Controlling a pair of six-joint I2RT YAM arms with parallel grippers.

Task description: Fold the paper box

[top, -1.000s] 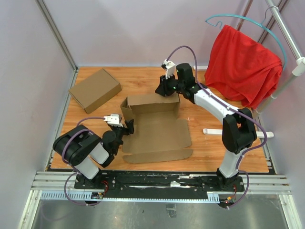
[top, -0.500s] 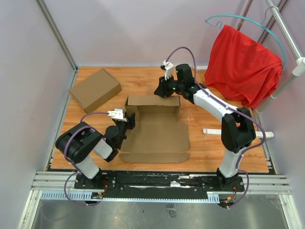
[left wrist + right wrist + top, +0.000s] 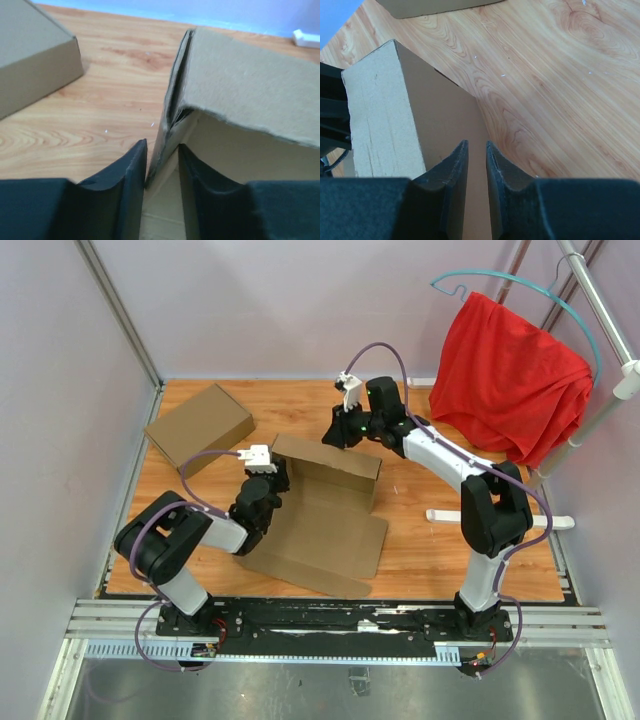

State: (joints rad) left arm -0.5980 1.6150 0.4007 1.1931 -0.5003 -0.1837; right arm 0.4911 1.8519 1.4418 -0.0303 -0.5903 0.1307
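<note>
- The tabletop (image 3: 440, 560) was smooth wood, and the paper box (image 3: 325, 525) lay skewed on it in the middle, between the two arms. A sideways push from either arm could have slid the whole sheet instead of bending it at a crease
- The paper box was only half made, with its back wall (image 3: 325, 462) up, its left side wall (image 3: 172, 115) up and the front flap flat towards the near edge. With both arms on it at once, any pull in opposite directions could have torn a crease or dropped the walls flat
- A closed box (image 3: 200, 427) sat at the far left, well apart from the work. It looked like a hazard only if the left arm (image 3: 190, 540) swung wide
- At the middle of the back wall the right jaws stood narrow, with brown cardboard showing in the gap. I could not tell whether they pinched it, and if they only rested there the wall could have tipped over
- Round the edge of the side wall, near the corner, the left jaws stood narrow, one finger against the card and a sliver of gap at the other. Whether they clamped it I could not tell. Squeezing off the crease could have crumpled that edge, or the wall could have slipped out
</note>
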